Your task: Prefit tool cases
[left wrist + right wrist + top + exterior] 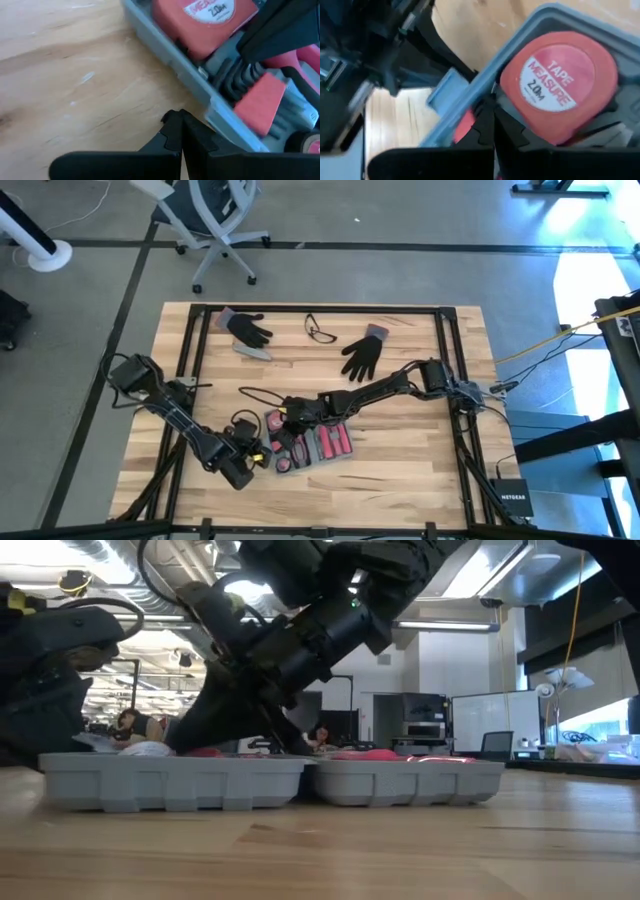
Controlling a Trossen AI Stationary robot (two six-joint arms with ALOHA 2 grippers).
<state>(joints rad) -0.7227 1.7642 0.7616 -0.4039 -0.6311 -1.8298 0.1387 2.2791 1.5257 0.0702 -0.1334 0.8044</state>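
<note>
The right gripper [283, 418] is clenched with nothing between its fingers, tips pressed down inside the case [345, 452] beside a round red tape measure [559, 85] with a white label. The left gripper [258, 452] is likewise closed on nothing, its dark fingers just outside the case's grey wall above bare wood. The case is a flat blue-grey plastic tray with rounded corners, lying open in two ribbed halves on the near-middle of the table [400, 440]; red-handled tools [335, 442] sit in its moulded recesses. The table is pale butcher-block with a black metal frame. At its far side lie two black gloves [362, 352] and thin-framed glasses [320, 330].
</note>
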